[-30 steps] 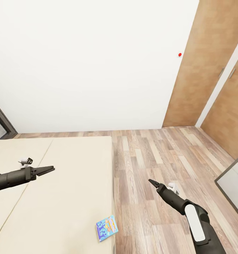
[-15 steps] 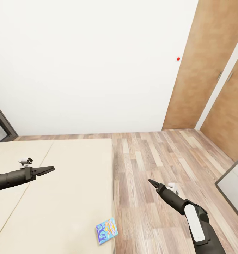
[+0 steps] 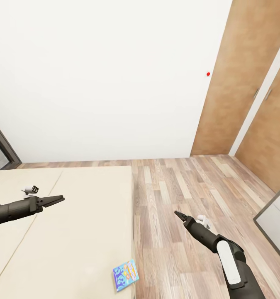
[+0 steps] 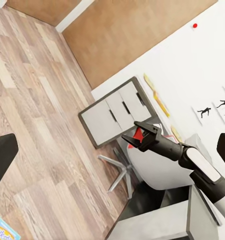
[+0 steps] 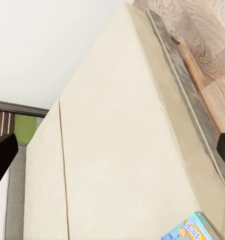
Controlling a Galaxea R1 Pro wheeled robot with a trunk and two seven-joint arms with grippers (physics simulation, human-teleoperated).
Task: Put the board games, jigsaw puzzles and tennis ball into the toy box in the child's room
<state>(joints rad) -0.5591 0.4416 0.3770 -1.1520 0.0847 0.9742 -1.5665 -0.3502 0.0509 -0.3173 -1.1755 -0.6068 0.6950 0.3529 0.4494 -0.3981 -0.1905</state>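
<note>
While both grippers hang open and empty, the blue board game [image 3: 125,271] lies at the bed's [image 3: 73,232] edge.

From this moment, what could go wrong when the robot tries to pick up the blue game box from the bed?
1. The blue game box lies flat at the very edge of the bed, near the wood floor. A push from the side may slide it off.
2. Both the left gripper and the right gripper look open and hover away from the box, so the jaws must come closer first.
3. The box is thin and flat, so a grasp from above may slip.
</note>
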